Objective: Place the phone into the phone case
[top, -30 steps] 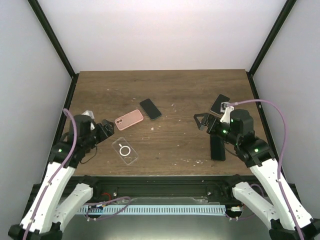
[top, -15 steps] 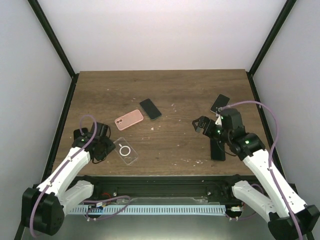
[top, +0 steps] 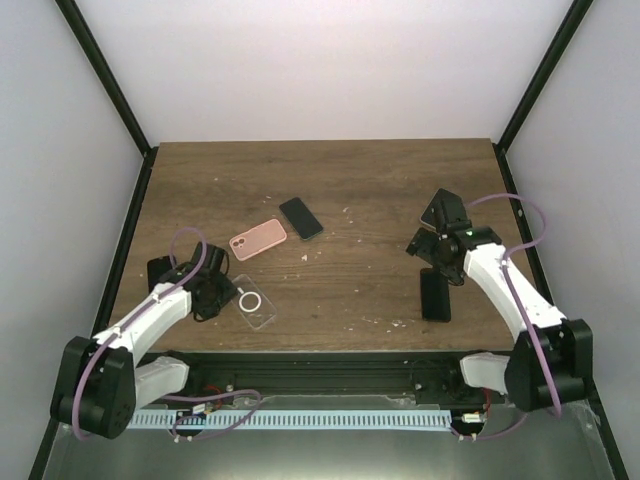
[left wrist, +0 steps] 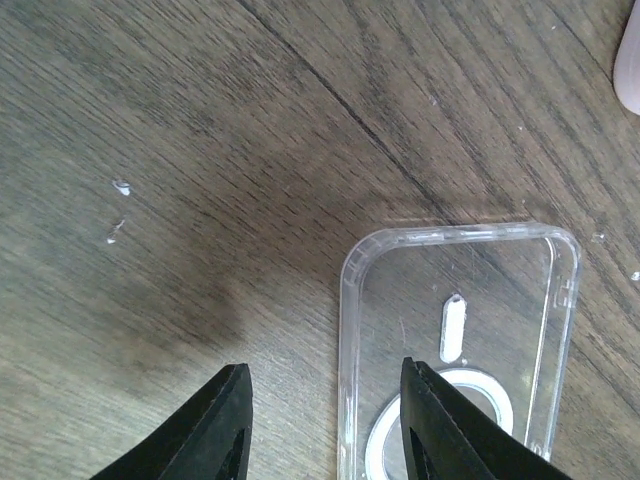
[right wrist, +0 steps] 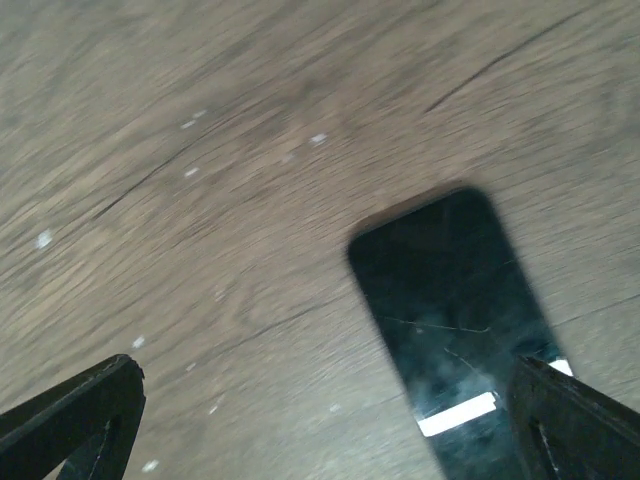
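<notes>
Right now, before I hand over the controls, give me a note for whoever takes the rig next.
Left gripper: part-way open, low over the clear case, with the case's side wall between the jaws, not pinched.
Right gripper: wide open, holding nothing, with a dark phone lying ahead of it on the table.
Also on the table: a black phone beside a pink case, and a dark slab by the right arm.
Done: nothing; the clear case is empty.
Left: pick up a phone and seat it in the case.

Scuffed wooden table [top: 380, 180], pale walls [top: 320, 70], black frame posts [top: 105, 75]
</notes>
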{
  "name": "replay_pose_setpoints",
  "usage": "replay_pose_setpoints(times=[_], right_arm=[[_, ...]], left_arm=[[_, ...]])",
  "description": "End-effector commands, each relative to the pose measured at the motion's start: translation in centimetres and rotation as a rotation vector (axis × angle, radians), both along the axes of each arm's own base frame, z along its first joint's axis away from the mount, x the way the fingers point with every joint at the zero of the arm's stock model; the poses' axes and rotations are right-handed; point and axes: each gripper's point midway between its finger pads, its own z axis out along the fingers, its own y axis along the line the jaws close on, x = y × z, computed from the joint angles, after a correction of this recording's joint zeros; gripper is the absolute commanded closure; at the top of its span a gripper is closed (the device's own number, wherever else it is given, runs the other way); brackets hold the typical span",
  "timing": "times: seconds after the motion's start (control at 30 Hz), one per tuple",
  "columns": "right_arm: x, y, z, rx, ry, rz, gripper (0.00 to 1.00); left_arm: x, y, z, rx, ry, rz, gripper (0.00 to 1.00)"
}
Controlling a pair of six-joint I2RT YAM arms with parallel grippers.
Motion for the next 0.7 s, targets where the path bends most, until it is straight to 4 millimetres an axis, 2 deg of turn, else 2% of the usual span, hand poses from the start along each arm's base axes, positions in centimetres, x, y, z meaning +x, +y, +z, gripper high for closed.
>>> replay_pose_setpoints(times=[0.0, 0.17, 0.47, 0.67], right_arm=[[0.7, -4.2, -1.9, -0.088, 0.049, -0.099, 0.0], [0.4, -5.8, -4.5, -0.099, 0.119, -0.145, 0.0], [-0.9, -5.9, -8.0, -0.102, 0.208, -0.153, 0.0], [-1.7, -5.7, -9.6, -0.097, 0.239, -0.131, 0.0]], left_arm=[[0.7, -0.6, -0.5, -0.017, -0.021, -0.025, 0.58], [0.9, -1.2, -1.1, -0.038, -0.008, -0.048, 0.59], [0.9, -1.6, -2.3, -0.045, 0.009, -0.08, 0.63], [1.1, -2.0, -2.1, -0.063, -0.004, -0.1, 0.63]])
